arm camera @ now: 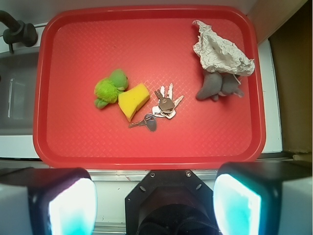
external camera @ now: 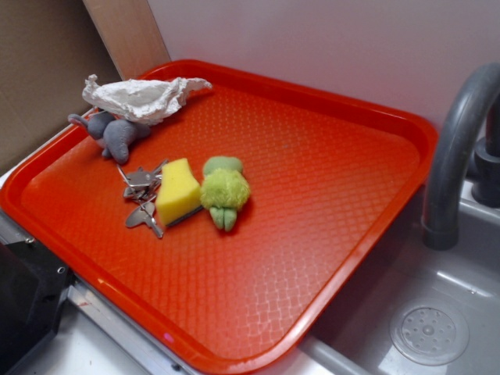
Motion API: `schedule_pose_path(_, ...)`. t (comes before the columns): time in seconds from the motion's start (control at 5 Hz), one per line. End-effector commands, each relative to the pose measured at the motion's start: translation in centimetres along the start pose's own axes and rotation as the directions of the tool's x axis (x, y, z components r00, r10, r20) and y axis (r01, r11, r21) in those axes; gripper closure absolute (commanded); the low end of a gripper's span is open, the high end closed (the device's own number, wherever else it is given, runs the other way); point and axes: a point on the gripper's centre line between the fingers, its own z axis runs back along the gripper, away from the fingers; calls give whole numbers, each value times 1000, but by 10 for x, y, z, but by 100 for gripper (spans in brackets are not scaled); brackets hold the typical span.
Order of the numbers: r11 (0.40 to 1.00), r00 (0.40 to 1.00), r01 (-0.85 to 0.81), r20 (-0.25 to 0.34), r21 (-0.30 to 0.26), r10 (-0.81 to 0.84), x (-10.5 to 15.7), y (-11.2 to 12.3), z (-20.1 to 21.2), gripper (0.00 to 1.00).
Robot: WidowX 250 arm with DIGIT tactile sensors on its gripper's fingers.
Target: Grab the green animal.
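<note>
Toy kitchen setup: grey sink (external camera: 437,312) and faucet (external camera: 457,148) beside red tray (external camera: 328,109).

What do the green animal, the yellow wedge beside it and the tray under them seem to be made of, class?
Green animal: apparently plush fabric, with a fuzzy, matte lime pile.
Yellow wedge: likely foam sponge, with a dull surface and soft, cleanly cut edges.
Tray: probably moulded plastic, glossy red with an embossed diamond texture and a smooth raised rim.

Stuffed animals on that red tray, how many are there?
2. The green animal lies mid-tray, touching the yellow sponge. The grey plush animal sits near a corner, partly under crumpled paper, which could hide more.
</note>
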Motion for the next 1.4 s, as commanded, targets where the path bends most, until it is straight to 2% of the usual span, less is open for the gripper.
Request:
schedule_pose_path(0.0, 1000, 1000, 0, 0, 0, 0, 0, 0, 0, 0)
schedule_pose_path(0.2, 966, 967, -255, -32, -28, 254, 31, 2, -20, 0)
schedule_pose_path(0.4, 869, 868, -494, -82, -27, 490, 50, -4, -37, 0)
schedule_pose_path(0.6, 753, 754, -656, -90, -53, 651, 69, -13, -59, 0)
schedule_pose_path(0.8, 682, 682, -731, -61, -34, 729, 81, -36, -96, 0)
schedule_pose_path(1.0, 727, 726, -687, -48, 13, 686, 96, -59, -136, 0)
schedule_pose_path(1.2, 746, 746, -663, -29, 58, 665, 98, -68, -174, 0)
